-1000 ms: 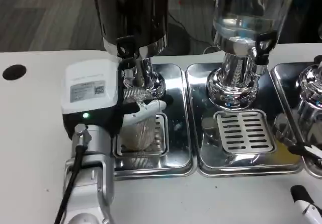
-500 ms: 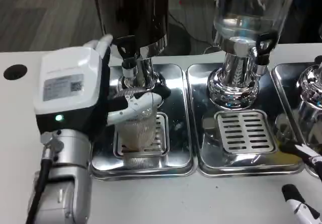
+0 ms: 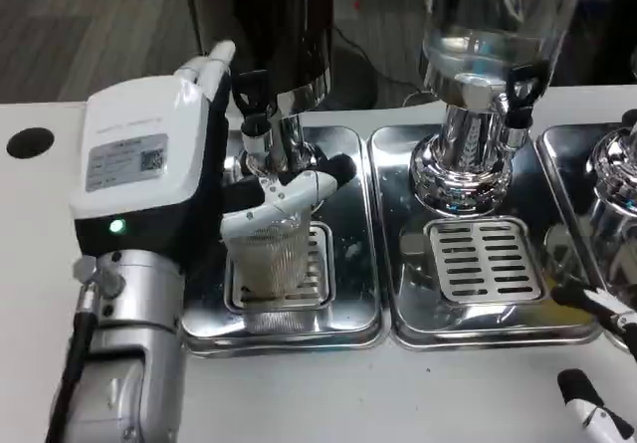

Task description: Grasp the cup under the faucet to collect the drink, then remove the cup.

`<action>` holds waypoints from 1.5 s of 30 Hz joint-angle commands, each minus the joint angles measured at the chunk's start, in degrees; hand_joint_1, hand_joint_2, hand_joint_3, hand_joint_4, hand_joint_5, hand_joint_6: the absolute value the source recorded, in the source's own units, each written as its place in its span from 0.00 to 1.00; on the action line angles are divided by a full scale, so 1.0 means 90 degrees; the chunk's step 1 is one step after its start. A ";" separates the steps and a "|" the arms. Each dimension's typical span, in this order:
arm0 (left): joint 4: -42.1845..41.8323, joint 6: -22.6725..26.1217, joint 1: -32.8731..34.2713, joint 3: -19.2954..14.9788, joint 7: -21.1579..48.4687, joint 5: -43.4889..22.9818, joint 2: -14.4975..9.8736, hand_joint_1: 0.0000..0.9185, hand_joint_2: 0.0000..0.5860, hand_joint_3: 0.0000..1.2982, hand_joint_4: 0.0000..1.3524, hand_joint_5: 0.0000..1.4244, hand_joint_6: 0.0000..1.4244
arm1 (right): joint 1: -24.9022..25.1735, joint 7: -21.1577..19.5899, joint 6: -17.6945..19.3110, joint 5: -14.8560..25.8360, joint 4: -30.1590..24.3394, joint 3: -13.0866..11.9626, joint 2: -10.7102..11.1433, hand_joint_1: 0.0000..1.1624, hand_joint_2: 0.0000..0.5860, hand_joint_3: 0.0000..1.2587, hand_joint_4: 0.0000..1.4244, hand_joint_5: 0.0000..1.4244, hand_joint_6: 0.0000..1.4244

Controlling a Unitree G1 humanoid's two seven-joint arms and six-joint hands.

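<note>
A clear ribbed cup (image 3: 271,256) stands on the drip grate of the left tray (image 3: 348,294), right below the black faucet (image 3: 251,100) of the dark dispenser (image 3: 269,25). My left hand (image 3: 149,154) reaches in from the left and is raised beside the black faucet, above the cup and not gripping it. The hand's white back is left of the cup. Only the fingertips of my right hand (image 3: 597,363) show at the bottom right corner, spread apart above the table and holding nothing.
A clear dispenser (image 3: 488,25) with its own black tap stands over the middle tray (image 3: 483,264). A third chrome dispenser base (image 3: 617,184) sits at the right edge. A black round hole (image 3: 28,141) marks the table at far left.
My left hand has risen to the faucet, its fingers now above the cup. The right fingertips shifted slightly at the corner.
</note>
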State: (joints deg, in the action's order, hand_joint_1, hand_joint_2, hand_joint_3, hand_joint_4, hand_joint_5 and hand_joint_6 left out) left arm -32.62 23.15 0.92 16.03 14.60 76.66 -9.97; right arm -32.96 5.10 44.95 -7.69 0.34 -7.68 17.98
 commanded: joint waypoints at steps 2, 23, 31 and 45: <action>0.0199 -0.0108 0.0109 0.0058 0.0142 -0.0080 0.0165 0.04 0.03 0.16 0.11 0.50 0.67 | -0.0087 0.0021 0.0074 0.0067 -0.0003 -0.0061 -0.0007 0.51 0.62 0.20 0.10 0.08 0.07; -0.0422 -0.0355 -0.0438 0.0233 0.0296 0.0095 0.0320 0.03 0.03 0.28 0.29 0.40 0.62 | -0.0094 0.0073 0.0191 0.0152 0.0059 -0.0049 0.0013 0.51 0.62 0.19 0.10 0.08 0.07; -0.0451 -0.0463 -0.0634 0.0250 0.0292 0.0109 0.0382 0.02 0.03 0.28 0.30 0.40 0.62 | -0.0142 0.0084 0.0242 0.0158 0.0065 -0.0041 -0.0002 0.51 0.62 0.19 0.10 0.08 0.07; -0.0410 -0.0576 -0.0740 0.0201 0.0279 0.0089 0.0431 0.02 0.03 0.28 0.30 0.41 0.62 | -0.0127 0.0082 0.0251 0.0120 0.0081 -0.0018 -0.0012 0.51 0.62 0.19 0.10 0.08 0.07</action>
State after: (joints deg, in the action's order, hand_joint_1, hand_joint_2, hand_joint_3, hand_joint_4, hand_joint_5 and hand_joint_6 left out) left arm -37.23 18.86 -4.04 16.99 15.45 77.56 -6.12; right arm -33.99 5.46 46.50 -6.94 0.89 -7.88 18.03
